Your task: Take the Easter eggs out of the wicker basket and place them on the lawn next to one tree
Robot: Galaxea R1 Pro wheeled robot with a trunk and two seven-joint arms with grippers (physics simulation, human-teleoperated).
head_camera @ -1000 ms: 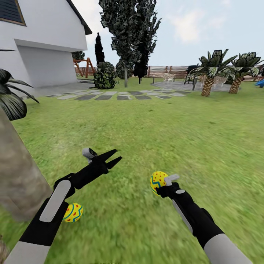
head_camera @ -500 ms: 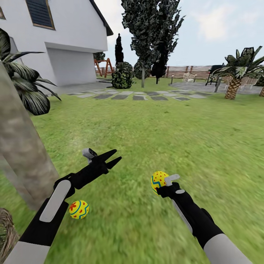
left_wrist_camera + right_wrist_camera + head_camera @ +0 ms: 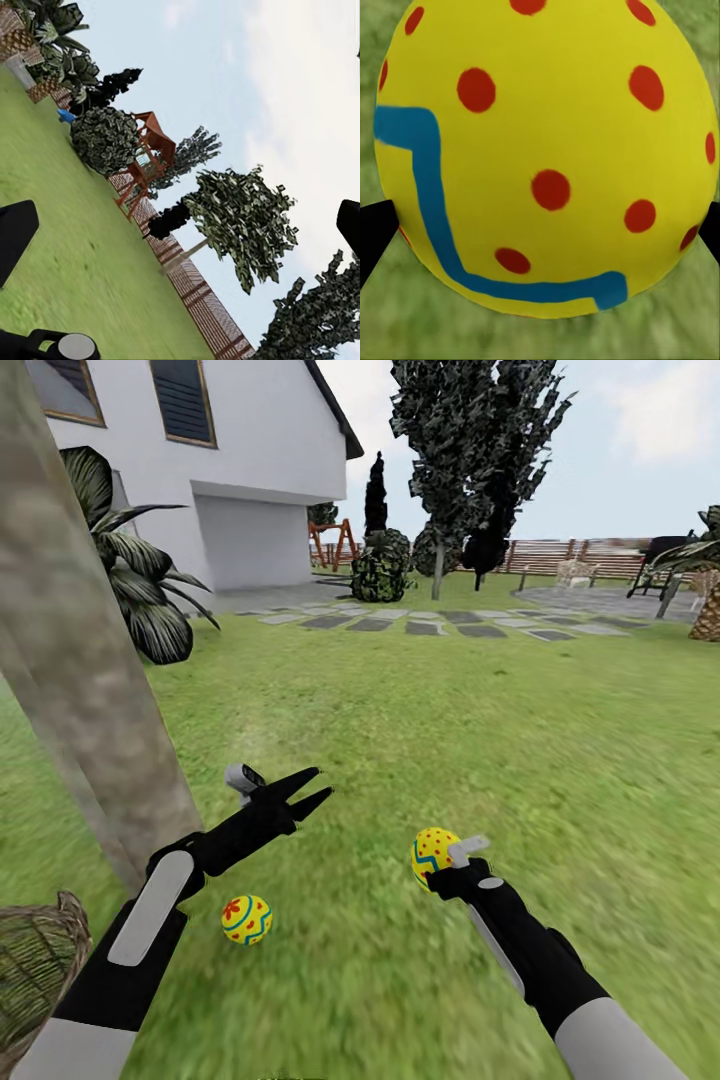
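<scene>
A white house (image 3: 250,450) with dark shuttered windows (image 3: 182,398) and a pale garage door (image 3: 252,542) stands at the left. Grey stepping stones (image 3: 440,625) cross the grass toward tall dark conifers (image 3: 470,450), a brown slatted fence (image 3: 560,555) and a red swing frame (image 3: 330,543), under a bright, lightly clouded sky.

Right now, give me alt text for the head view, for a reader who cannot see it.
The right hand holds a yellow Easter egg above the lawn, while the open left hand is empty. A second egg lies on the grass near a thick grey-brown tree trunk, with the wicker basket at the lower left; a white house and fence stand behind.
</scene>
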